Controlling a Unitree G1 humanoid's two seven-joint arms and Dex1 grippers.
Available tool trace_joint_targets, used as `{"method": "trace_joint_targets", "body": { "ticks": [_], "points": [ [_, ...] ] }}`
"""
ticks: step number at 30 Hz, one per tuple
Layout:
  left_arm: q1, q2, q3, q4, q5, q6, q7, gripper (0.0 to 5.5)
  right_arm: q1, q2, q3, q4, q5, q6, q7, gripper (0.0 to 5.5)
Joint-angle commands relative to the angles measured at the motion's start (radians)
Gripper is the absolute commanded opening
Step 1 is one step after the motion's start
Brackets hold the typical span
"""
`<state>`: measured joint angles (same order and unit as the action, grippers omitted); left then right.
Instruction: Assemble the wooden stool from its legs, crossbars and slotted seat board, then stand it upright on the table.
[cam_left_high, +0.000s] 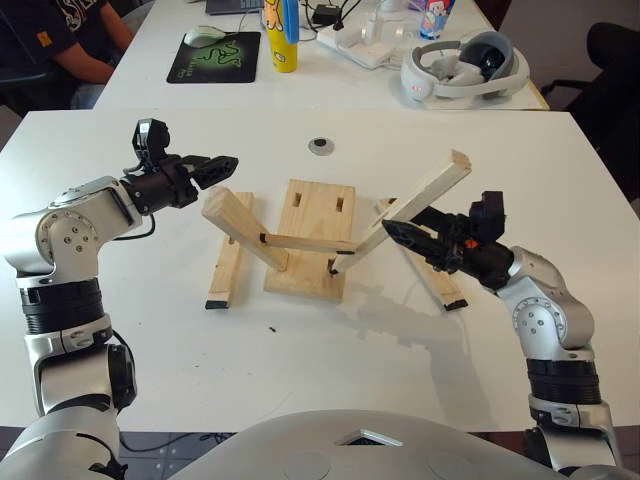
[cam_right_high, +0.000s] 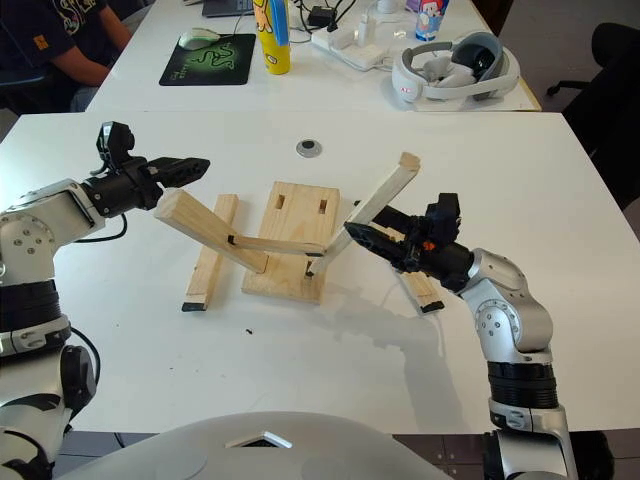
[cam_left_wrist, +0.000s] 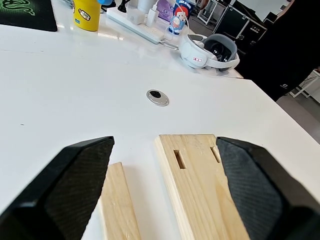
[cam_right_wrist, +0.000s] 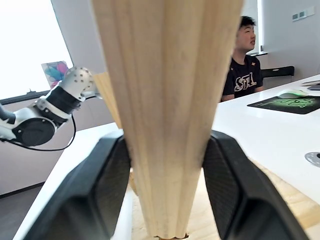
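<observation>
The slotted seat board (cam_left_high: 318, 205) lies flat at the table's middle. Above it a partial frame is held tilted: one leg (cam_left_high: 432, 188) slants up to the right, a crossbar (cam_left_high: 310, 243) joins it to a second leg (cam_left_high: 240, 228) slanting up to the left. My right gripper (cam_left_high: 393, 229) is shut on the right-hand leg (cam_right_wrist: 165, 100) near its lower half. Just above the upper end of the left-hand leg, my left gripper (cam_left_high: 222, 163) hangs open, its fingers (cam_left_wrist: 75, 175) apart with nothing between them. The seat board (cam_left_wrist: 200, 190) shows below them.
A loose leg (cam_left_high: 228, 268) lies flat left of the board, and another wooden piece (cam_left_high: 442, 287) lies under my right wrist. A cable grommet (cam_left_high: 321, 146) sits behind the board. A headset (cam_left_high: 462, 68), mouse pad (cam_left_high: 213, 55) and yellow bottle (cam_left_high: 284, 35) stand on the far table.
</observation>
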<state>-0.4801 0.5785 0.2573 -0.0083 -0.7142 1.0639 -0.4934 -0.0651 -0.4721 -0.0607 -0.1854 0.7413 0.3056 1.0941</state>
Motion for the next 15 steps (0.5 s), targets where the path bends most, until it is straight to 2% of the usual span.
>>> {"method": "trace_joint_targets", "body": {
  "ticks": [1,8,15],
  "points": [
    [-0.037,0.023,-0.014,0.018,0.017,-0.003,-0.021,3.78,-0.034,0.001,0.037,0.060,-0.098,-0.092,0.044,2.05],
    [-0.051,0.024,-0.026,0.030,0.028,-0.005,-0.041,3.78,-0.015,0.049,0.080,0.107,-0.188,-0.241,0.048,2.05],
    [-0.054,0.030,-0.026,0.032,0.031,-0.003,-0.052,3.78,0.056,0.029,0.112,0.073,-0.167,-0.225,0.080,2.05]
  ]
}}
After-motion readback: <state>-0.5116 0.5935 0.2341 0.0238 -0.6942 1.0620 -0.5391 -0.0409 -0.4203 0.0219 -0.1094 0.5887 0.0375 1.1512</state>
